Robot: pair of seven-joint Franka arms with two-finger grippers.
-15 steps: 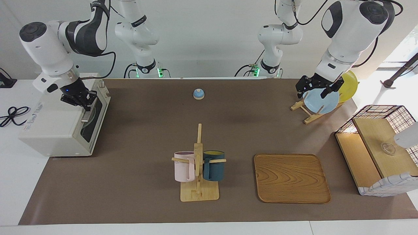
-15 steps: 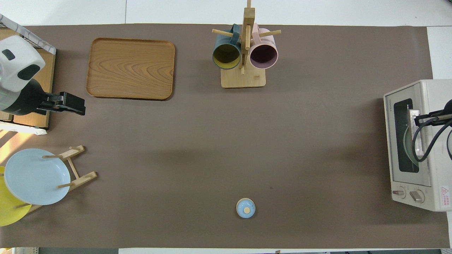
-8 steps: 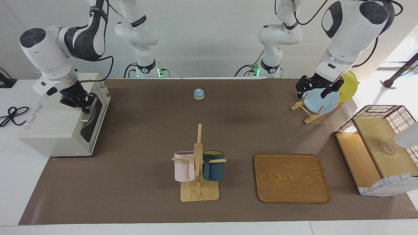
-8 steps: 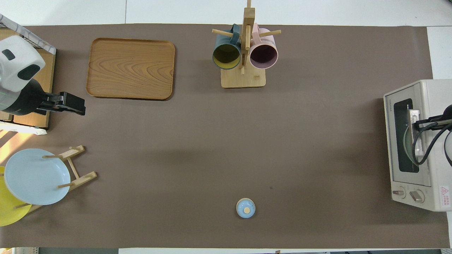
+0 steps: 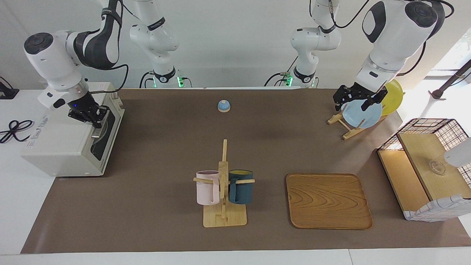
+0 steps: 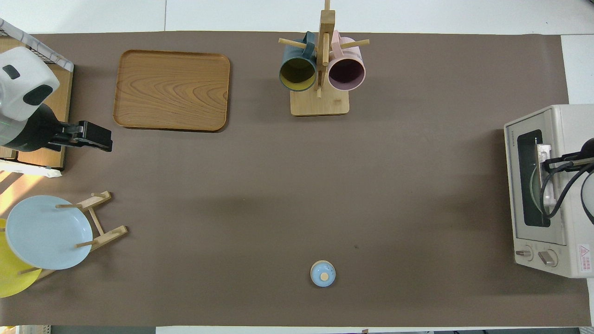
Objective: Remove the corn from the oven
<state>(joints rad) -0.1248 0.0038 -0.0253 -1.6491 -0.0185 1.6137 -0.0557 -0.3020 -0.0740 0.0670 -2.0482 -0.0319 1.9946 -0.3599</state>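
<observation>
Oven (image 5: 70,141) sits at the left edge of the facing view, at the right arm's end of the table, with its dark glass door (image 6: 533,178) shut and facing the middle of the brown mat (image 5: 235,154). Corn cannot be seen in either view; something pale and round shows dimly through the glass, but I cannot tell what it is. The right gripper (image 5: 90,117) is low over the top front edge of the oven, right by the metal bar handle (image 6: 544,174). It may be touching the handle, but I cannot tell if its fingers are closed on it or apart. The left gripper (image 5: 355,98) hangs at the upper right of the facing view, over the blue plate (image 5: 361,113) that stands in a small wooden rack (image 5: 347,129). Its two fingers are spread apart and hold nothing. A yellow plate (image 5: 393,96) stands just beside the blue one in the same rack. A little blue bell (image 5: 223,106) rests near the top middle of the facing view, close to the robots. A wooden mug stand (image 5: 224,206) is low in the middle, with a pink mug (image 5: 206,193) and a dark blue mug (image 5: 241,191) hanging on it. A wooden tray (image 5: 328,200) lies beside the stand, and a wire-and-wood basket (image 5: 428,167) sits at the right edge.
</observation>
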